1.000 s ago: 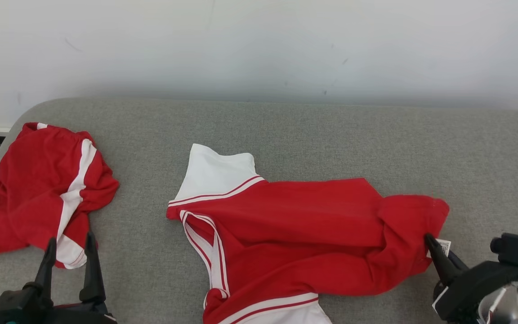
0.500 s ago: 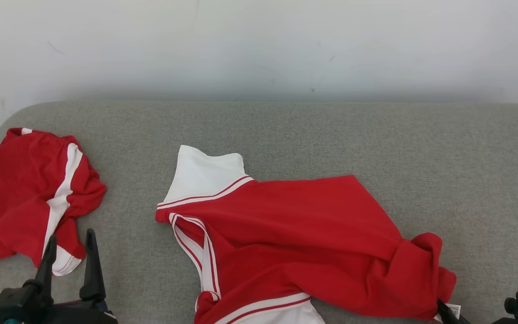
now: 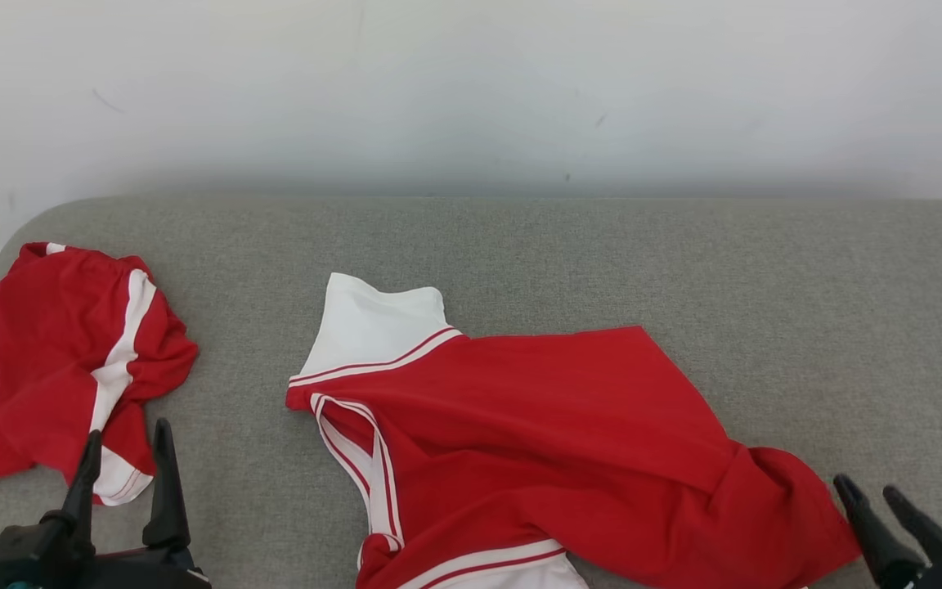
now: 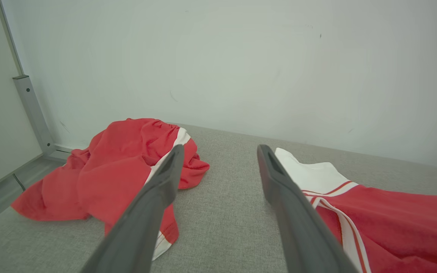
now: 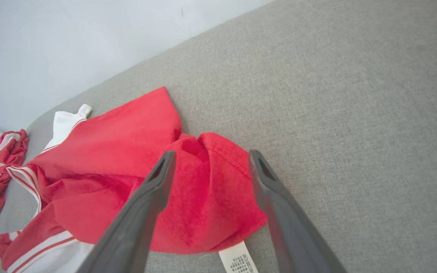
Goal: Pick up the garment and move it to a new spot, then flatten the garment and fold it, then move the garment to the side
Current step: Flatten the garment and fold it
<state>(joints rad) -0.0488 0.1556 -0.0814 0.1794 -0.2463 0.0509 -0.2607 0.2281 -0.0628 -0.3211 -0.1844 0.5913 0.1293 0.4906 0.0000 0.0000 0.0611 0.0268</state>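
While both sets of jaws stand wide apart and hold nothing, the garment [image 3: 536, 425] lies crumpled across the lower middle of the frame on the grey cushion [image 3: 684, 262]. Your right gripper [image 3: 867, 489] sits at lower right, just beside the bunched red corner. Your left gripper [image 3: 128, 433] waits at lower left, near a second red garment [image 3: 54, 352]. Risk one: pinch that bunch and you likely catch several layers, locking the crease in. Risk two: a low sweep on the left may snag the wrong cloth.
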